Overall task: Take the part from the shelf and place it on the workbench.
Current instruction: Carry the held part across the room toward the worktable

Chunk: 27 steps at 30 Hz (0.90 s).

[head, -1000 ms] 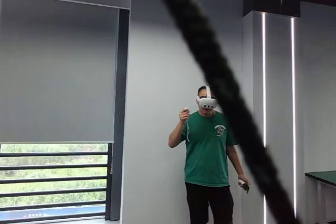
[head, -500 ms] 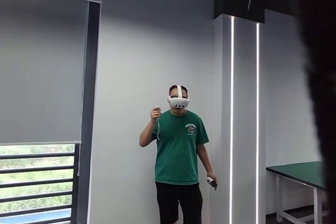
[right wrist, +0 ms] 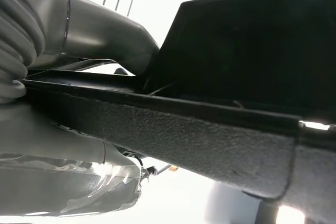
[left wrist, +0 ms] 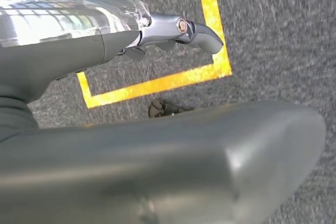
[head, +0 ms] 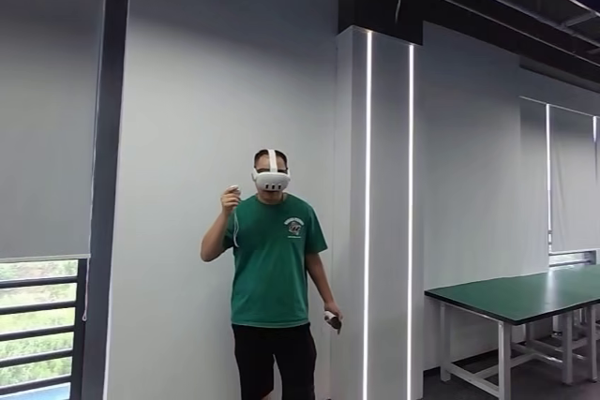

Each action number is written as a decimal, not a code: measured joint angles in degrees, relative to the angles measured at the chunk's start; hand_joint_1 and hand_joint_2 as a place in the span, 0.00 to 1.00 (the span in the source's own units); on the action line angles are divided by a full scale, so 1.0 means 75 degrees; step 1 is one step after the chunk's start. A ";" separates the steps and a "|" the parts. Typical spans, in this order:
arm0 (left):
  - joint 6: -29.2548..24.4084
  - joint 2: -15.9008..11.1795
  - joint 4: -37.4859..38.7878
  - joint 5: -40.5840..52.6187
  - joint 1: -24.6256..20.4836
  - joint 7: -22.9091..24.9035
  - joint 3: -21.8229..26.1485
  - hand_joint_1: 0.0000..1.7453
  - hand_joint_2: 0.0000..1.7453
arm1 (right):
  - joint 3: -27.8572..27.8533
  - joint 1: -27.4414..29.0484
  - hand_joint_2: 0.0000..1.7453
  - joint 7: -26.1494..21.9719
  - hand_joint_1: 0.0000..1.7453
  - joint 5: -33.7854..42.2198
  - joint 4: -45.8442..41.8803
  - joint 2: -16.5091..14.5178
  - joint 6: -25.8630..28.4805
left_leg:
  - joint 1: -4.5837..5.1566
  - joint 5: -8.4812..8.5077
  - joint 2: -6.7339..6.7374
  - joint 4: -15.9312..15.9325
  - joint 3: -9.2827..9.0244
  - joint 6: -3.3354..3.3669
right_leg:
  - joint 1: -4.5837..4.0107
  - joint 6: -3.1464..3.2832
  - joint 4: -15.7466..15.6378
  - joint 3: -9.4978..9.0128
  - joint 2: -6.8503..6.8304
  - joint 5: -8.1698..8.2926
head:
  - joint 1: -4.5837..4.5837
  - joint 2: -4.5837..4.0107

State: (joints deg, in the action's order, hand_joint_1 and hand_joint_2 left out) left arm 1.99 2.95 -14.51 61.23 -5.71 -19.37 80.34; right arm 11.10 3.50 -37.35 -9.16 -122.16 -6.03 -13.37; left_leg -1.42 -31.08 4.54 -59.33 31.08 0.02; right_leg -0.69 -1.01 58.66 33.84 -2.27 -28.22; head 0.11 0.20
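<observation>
Between the earlier head views and now the whole scene has slid left, so the camera has turned: the dark blurred bar across the picture is gone and the green workbench (head: 520,295) is in fuller view on the right, well apart from the person (head: 272,274) wearing a headset. Held in the right hand (right wrist: 51,129) is the part (right wrist: 222,103), a large black flat piece with a textured edge; it appears stiff and light, best gripped along that edge. Fingers clamp the edge. The left hand (left wrist: 118,103) hangs over the floor, fingers apart, empty.
</observation>
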 joint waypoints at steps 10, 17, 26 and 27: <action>0.0021 -0.0031 0.0000 0.0028 0.0040 0.0012 -0.0082 0.00 1.00 | 0.0032 -0.0057 1.00 0.0003 1.00 -0.0015 -0.0067 -0.0012 0.0035 | -0.0002 -0.0118 -0.0634 -0.1239 0.0842 -0.0023 | 0.0030 0.0222 -0.0134 -0.0232 0.0760 -0.0032 | -0.0002 0.0000; -0.0010 -0.0040 0.0000 0.0069 0.0008 0.0055 -0.0114 0.00 1.00 | 0.0027 -0.0015 1.00 -0.0013 1.00 -0.0026 -0.0074 -0.0005 0.0119 | -0.0014 0.0329 -0.0917 -0.0058 0.0366 0.0145 | 0.0080 -0.0053 0.0020 -0.0158 0.1004 -0.0202 | -0.0004 0.0001; -0.0017 -0.0050 0.0000 0.0080 0.0038 0.0058 -0.0122 0.00 1.00 | 0.0023 0.0025 1.00 -0.0068 1.00 -0.0025 -0.0074 0.0002 0.0185 | -0.0026 0.0157 -0.0278 0.0011 0.0097 0.0184 | 0.0116 -0.0205 0.0766 0.0344 0.0147 -0.0162 | -0.0002 0.0000; -0.0018 -0.0050 0.0000 0.0080 0.0035 0.0058 -0.0122 0.00 1.00 | 0.0023 0.0023 1.00 -0.0071 1.00 -0.0024 -0.0076 0.0002 0.0185 | -0.0017 0.0124 -0.0227 0.0017 0.0054 0.0152 | 0.0080 -0.0157 0.0315 0.0133 0.0031 0.0014 | -0.0002 0.0000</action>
State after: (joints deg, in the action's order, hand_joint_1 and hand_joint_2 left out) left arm 1.86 2.57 -14.51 61.83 -5.44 -18.93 79.42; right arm 11.28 3.67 -37.88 -9.34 -122.73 -6.01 -11.98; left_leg -1.55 -30.15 2.84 -59.20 31.48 1.16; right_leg -0.09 -2.19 61.02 34.84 -2.04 -28.11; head 0.10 0.20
